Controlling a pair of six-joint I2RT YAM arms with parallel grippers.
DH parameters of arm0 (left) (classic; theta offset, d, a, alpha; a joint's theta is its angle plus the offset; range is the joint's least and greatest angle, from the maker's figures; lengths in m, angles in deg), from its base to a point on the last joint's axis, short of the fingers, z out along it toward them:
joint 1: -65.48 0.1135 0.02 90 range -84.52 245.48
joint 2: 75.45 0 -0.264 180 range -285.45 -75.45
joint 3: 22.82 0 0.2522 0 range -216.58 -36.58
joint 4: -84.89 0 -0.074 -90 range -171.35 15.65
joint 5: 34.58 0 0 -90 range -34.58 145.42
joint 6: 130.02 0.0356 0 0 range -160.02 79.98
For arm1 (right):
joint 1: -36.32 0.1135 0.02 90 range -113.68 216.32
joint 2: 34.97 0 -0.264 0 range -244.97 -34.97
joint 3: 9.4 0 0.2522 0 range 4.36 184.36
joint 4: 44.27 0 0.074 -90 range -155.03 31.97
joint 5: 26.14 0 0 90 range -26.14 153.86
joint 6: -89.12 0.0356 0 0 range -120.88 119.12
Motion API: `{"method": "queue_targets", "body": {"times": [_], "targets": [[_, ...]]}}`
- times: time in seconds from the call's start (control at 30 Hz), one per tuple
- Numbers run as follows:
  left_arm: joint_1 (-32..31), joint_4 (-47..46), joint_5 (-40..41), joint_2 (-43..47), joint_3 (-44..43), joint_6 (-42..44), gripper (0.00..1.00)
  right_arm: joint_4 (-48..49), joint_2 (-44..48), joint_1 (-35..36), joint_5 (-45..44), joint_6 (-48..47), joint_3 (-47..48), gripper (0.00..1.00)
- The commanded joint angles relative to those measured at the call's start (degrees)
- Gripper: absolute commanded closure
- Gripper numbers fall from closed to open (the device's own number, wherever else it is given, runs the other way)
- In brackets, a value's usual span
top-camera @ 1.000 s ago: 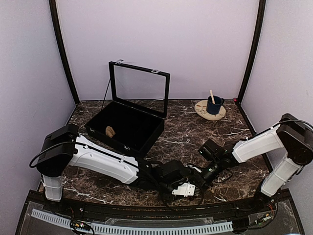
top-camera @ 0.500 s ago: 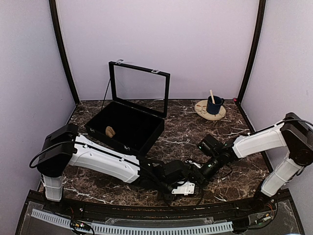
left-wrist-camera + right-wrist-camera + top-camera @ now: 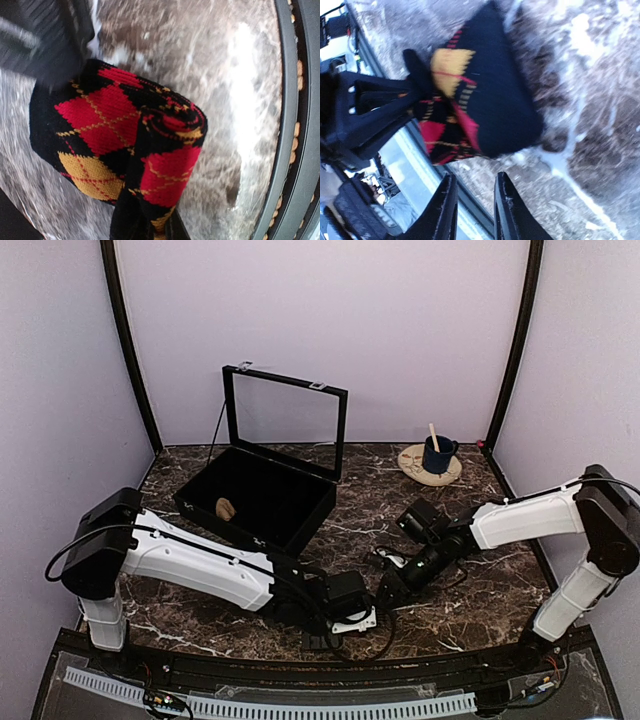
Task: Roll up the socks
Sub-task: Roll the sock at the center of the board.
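Holding the socks (image 3: 125, 145) pinched tight in the jaws of the left gripper (image 3: 417, 85), grip point at the bottom edge of the left wrist frame. Partly rolled: coil showing at centre, flat argyle flap trailing to the left. Over the desk (image 3: 400, 510), low centre of the top view; resting or lifted, cannot tell. Standing off with the right gripper (image 3: 475, 182), jaws narrowly apart with nothing between them, socks just above in that frame.

Judged mid-roll, at a regrasp. Next: bring the right jaws back onto the loose flap and wind it over the coil without loosening the pinch.

Versus a second ago: right jaws parted from closed and drawn toward upper left; left wrist pulled leftward. Unmoved: black box (image 3: 262, 495), well apart at upper left.
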Motion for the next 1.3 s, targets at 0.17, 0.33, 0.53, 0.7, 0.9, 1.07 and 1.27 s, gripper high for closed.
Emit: {"method": "queue_targets", "body": {"times": [0.17,0.33,0.53,0.7,0.9,1.07,1.27], "targets": [[-0.03,16.52,-2.93,-1.04,-3.62,-6.11,1.0,-1.89,-7.33,-0.54,-5.58,-1.23,5.39,0.79],[0.84,20.85,-8.51,-3.72,-8.66,-4.78,1.0,-3.66,-7.05,-0.58,-12.24,-0.7,5.87,0.79],[4.91,22.67,-18.41,-4.24,-12.11,-3.66,1.0,-2.44,-1.97,-0.59,-18.14,2.27,1.65,0.78],[8.87,24.88,-26.71,-5.75,-15.76,-2.5,1.0,-1.84,3.66,-0.6,-23.23,4.24,-2.01,0.78],[12.83,27.05,-36.8,-8.78,-18.76,-1.13,1.0,-1.06,10.52,0.14,-27.29,5.21,-5.55,0.77],[14.55,30.36,-42.62,-12.16,-21.5,0.39,1.0,-1.05,14.92,2.95,-31.89,5.96,-6.67,0.77],[16.79,31.12,-48.64,-14.49,-23.12,0.39,1.0,-0.85,18.43,9.82,-38.51,7.04,-6.85,0.77]]}}
